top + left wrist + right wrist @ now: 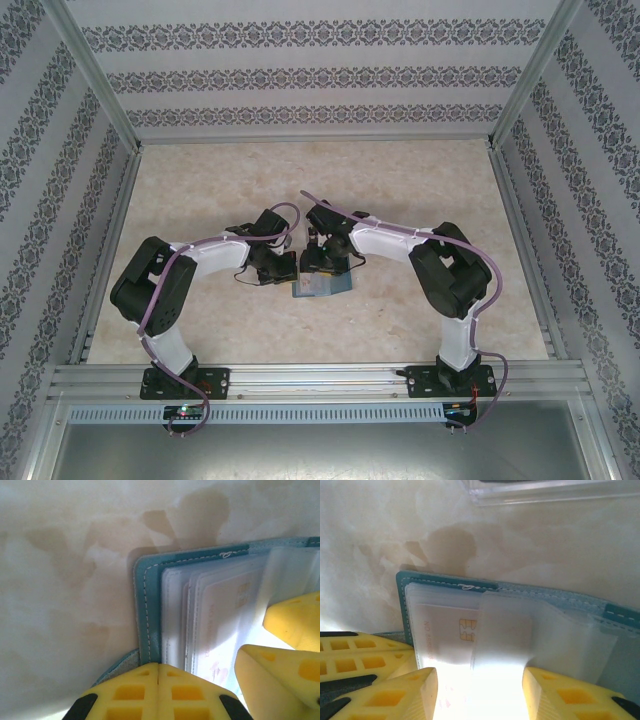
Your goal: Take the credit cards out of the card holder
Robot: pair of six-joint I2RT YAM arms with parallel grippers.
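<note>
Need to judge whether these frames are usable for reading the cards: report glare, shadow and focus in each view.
Top external: even light, sharp, card holder small in frame. Left wrist: soft shadows on the table, sleeves washed pale at right. Right wrist: white glare blows out the sleeves inside the open right gripper; a credit card chip shows above it.
</note>
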